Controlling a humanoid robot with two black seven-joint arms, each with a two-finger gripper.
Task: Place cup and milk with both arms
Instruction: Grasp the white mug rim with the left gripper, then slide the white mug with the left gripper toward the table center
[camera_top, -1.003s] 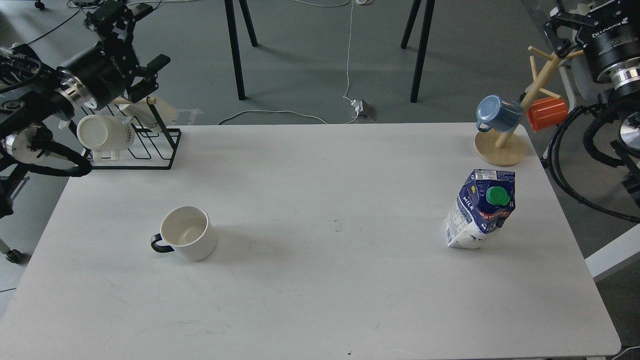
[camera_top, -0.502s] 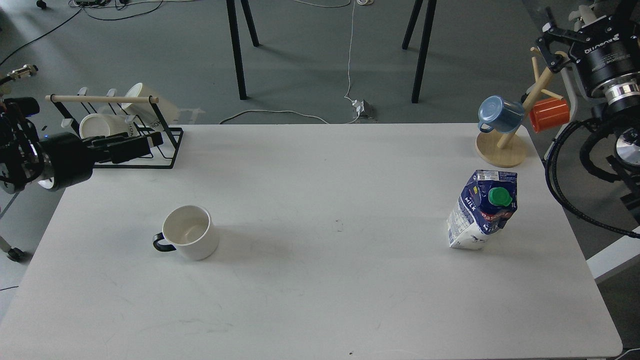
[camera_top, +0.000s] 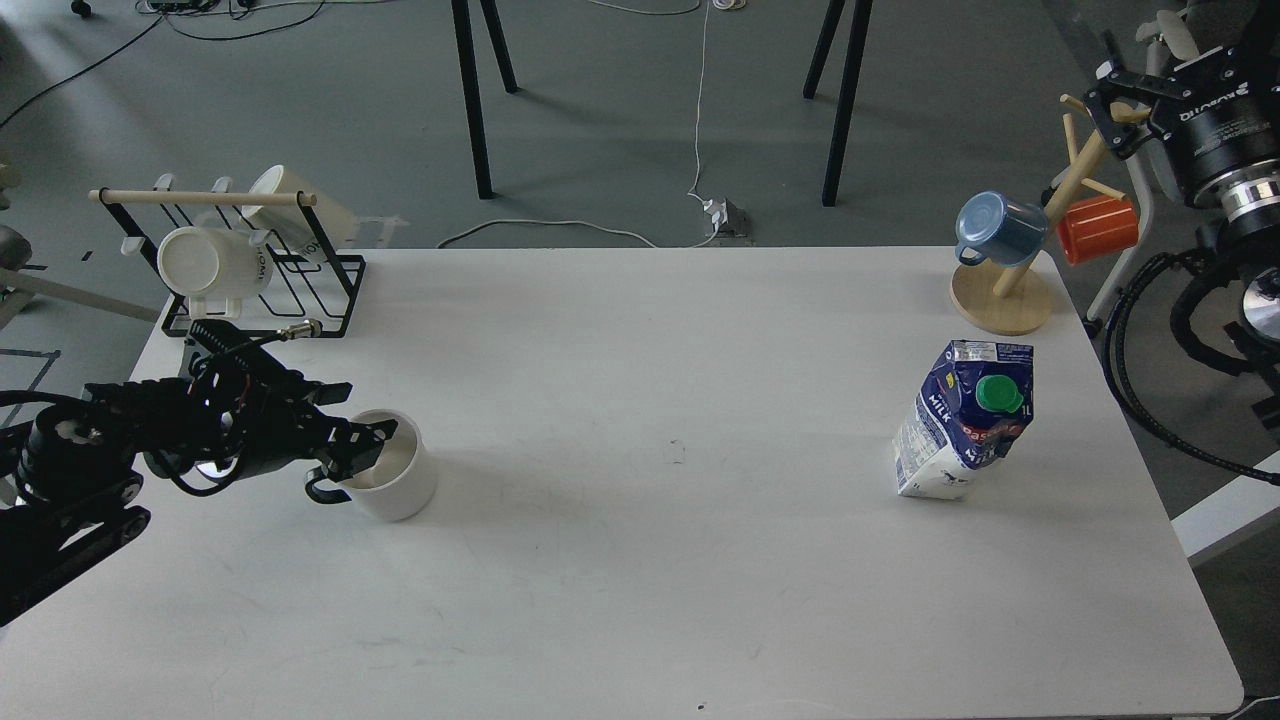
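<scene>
The cup, a wide white mug with a small black handle, stands upright on the left part of the white table. My left gripper comes in low from the left and is at the cup's left rim, above the handle. Its fingers look spread, with one fingertip over the cup's mouth. The milk, a blue and white carton with a green cap, stands free on the right part of the table. My right gripper is high at the far right, well behind the milk, next to a wooden mug tree.
A black wire rack with white mugs stands at the table's back left corner. A wooden mug tree with a blue mug and an orange mug stands at the back right. Black stand legs and cables are on the floor behind.
My left arm swung down from beside the rack to table height and reached right to the cup's rim. My right gripper sank slightly. Cup and milk have not moved.
</scene>
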